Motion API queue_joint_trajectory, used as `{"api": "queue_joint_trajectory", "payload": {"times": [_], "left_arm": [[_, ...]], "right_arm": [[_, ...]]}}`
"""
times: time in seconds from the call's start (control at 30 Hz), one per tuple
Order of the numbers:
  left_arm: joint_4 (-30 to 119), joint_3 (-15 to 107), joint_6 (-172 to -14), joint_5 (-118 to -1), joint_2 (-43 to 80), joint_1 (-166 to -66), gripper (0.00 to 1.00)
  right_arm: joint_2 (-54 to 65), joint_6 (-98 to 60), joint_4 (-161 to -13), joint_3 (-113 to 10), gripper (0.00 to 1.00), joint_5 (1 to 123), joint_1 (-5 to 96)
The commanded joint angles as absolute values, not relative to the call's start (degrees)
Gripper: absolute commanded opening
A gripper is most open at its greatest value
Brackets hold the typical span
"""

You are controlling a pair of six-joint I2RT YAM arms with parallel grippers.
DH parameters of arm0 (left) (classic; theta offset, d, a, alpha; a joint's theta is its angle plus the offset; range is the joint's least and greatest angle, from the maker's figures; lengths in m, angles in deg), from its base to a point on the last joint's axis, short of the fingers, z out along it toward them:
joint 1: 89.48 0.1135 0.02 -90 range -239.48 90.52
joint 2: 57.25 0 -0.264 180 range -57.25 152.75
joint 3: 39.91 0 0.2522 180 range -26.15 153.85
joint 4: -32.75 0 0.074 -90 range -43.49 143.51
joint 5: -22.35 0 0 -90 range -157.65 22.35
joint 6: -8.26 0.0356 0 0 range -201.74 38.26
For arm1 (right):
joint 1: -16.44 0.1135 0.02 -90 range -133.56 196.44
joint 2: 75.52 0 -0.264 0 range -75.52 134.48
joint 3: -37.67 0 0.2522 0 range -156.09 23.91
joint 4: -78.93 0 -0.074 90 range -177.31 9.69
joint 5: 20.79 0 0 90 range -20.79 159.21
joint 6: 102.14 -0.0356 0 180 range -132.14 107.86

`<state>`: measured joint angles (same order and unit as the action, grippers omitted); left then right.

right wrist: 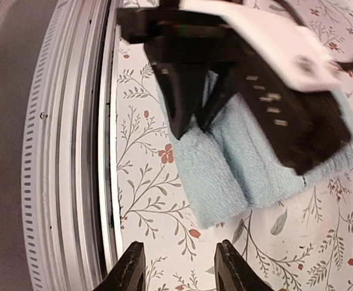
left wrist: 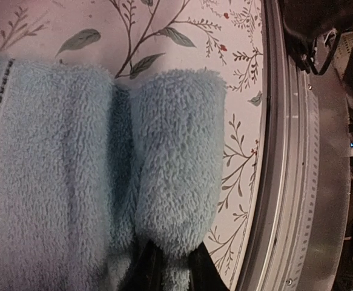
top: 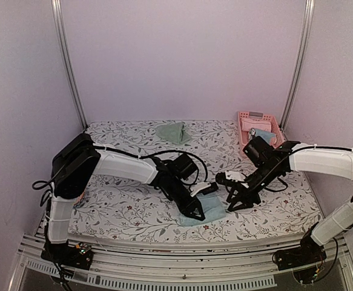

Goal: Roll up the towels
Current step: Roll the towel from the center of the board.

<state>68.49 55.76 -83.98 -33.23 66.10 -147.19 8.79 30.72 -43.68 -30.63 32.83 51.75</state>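
The light blue towel [top: 207,209] lies partly folded near the table's front edge, seen close in the left wrist view [left wrist: 73,170] and in the right wrist view [right wrist: 243,163]. My left gripper [top: 194,209] is shut on the towel's front fold [left wrist: 176,157]; its black fingers [left wrist: 147,267] pinch the fold's end. It also shows in the right wrist view [right wrist: 191,124]. My right gripper [top: 234,199] is open and empty [right wrist: 179,270], hovering just right of the towel, not touching it. The sage-green towel [top: 172,131] lies crumpled at the back middle.
A pink slatted basket [top: 246,115] stands at the back right with some items inside. The table's metal front rail [right wrist: 73,151] runs right beside the towel [left wrist: 297,182]. The cover is a floral-print cloth [top: 122,209].
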Motion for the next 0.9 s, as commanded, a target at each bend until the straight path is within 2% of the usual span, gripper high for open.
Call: {"api": "queue_joint_trajectory", "payload": {"times": [0.0, 0.23, 0.5, 0.53, 0.67, 0.73, 0.87], "left_arm": [[77.1, 55.0, -88.3, -24.3, 73.0, -145.0, 0.1], [76.6, 54.7, -89.6, -23.6, 74.1, -143.1, 0.1], [76.5, 54.7, -89.6, -23.4, 75.3, -142.0, 0.11], [76.5, 54.7, -89.5, -23.3, 75.4, -141.9, 0.12], [76.9, 54.0, -87.9, -23.3, 73.2, -141.6, 0.25], [76.5, 52.5, -87.4, -27.5, 69.8, -141.6, 0.29], [70.9, 44.3, -88.6, -37.0, 60.1, -141.7, 0.35]], "right_arm": [[6.9, 31.4, -55.1, -27.8, 0.41, 45.3, 59.8], [12.8, 32.4, -63.1, -27.3, 0.45, 58.3, 69.3], [21.9, 34.8, -68.6, -27.0, 0.45, 65.1, 72.6], [22.9, 35.0, -68.7, -26.8, 0.43, 65.2, 72.6], [24.3, 35.5, -65.8, -27.1, 0.16, 61.4, 72.6], [23.9, 35.6, -62.0, -28.0, 0.11, 56.4, 72.6], [25.6, 35.7, -52.9, -31.8, 0.07, 47.7, 72.4]]}}
